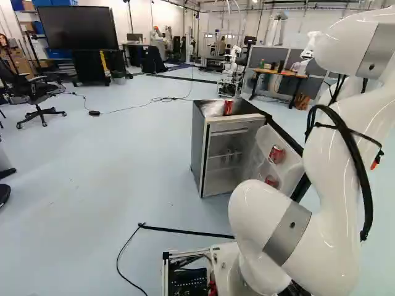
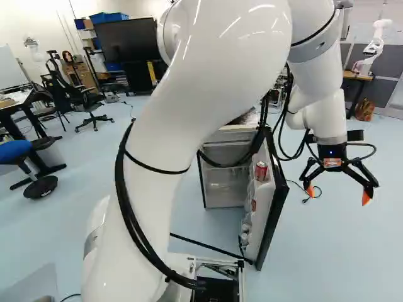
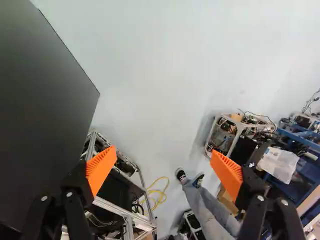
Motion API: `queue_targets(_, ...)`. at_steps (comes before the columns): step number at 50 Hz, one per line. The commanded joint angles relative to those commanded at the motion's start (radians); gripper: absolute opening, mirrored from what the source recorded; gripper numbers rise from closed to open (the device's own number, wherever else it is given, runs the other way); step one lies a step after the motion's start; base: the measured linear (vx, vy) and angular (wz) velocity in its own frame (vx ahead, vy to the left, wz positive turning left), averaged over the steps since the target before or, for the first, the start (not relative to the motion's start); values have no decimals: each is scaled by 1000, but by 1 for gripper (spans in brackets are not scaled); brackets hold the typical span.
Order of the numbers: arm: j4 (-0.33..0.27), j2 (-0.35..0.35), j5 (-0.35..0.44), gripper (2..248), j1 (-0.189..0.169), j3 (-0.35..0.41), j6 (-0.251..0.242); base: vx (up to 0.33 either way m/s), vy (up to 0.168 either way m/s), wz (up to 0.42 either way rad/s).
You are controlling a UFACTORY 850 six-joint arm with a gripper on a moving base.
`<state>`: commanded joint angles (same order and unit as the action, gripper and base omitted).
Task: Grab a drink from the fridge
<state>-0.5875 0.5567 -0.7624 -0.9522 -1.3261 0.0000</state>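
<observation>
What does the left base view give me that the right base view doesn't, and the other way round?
Only left: the red can on top of the fridge; in the right base view the arm blocks that spot.
Only right: the claw, open and out past the fridge door, plus a blue stool seat.
Both: the open fridge, its door, the upper red can in the door and the big dark screen. The lower door can is plain on the left; on the right I can't confirm it.

Fridge (image 1: 198, 145) open; red can (image 1: 228, 106) on top
</observation>
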Motion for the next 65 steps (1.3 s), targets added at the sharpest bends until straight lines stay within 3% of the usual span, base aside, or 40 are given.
queue_targets(38, -2, -126, 160, 247, 81, 183, 0, 0, 0, 0)
queue_targets(65, -2, -214, 228, 247, 146, 303, 0, 0, 0, 0)
